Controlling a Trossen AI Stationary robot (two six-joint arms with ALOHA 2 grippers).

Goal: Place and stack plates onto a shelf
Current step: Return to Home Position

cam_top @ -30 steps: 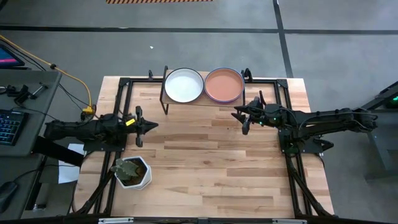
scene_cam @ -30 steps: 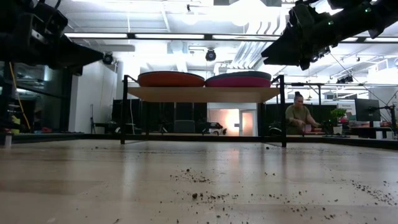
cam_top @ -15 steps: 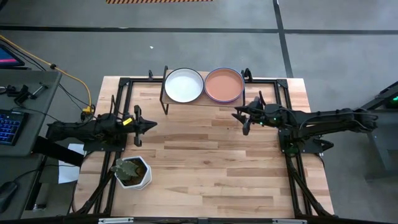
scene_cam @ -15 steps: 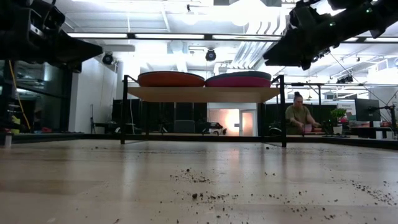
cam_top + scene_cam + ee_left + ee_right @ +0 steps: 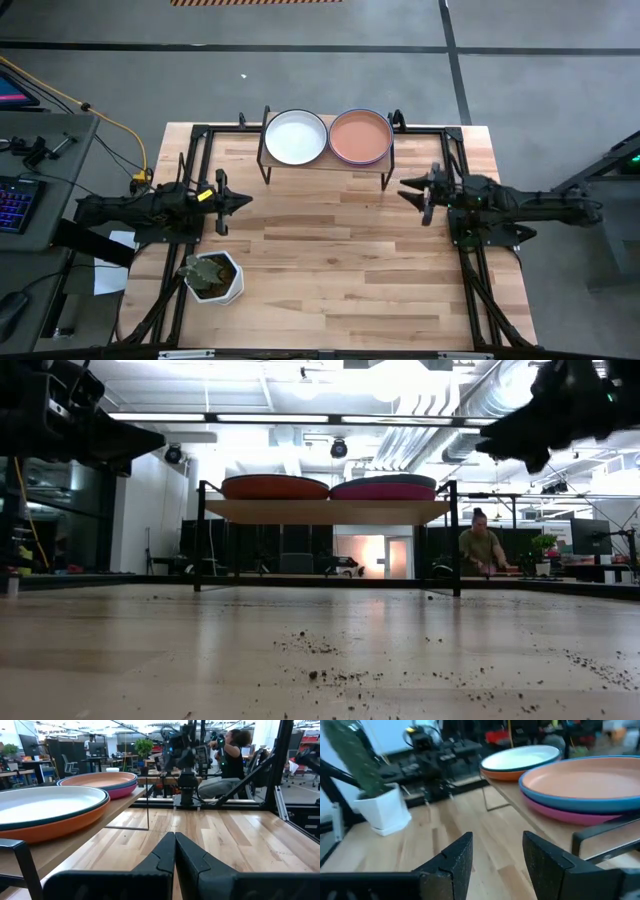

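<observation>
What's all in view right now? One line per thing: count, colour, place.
table: 1, butcher-block
shelf: 1, light wood, black legs, table's far edge
white plate: 1, white, top of left stack on shelf
red plate: 1, red-orange, bottom of left stack
salmon plate: 1, salmon, top of right stack
magenta plate: 1, magenta pink, bottom of right stack
plant pot: 1, white hexagonal, green plant, table's near-left
people: at least 2, in room behind and beyond table's right side
left claw: 1, dark, shut, over table's left side
right claw: 1, dark, open, over table's right side
</observation>
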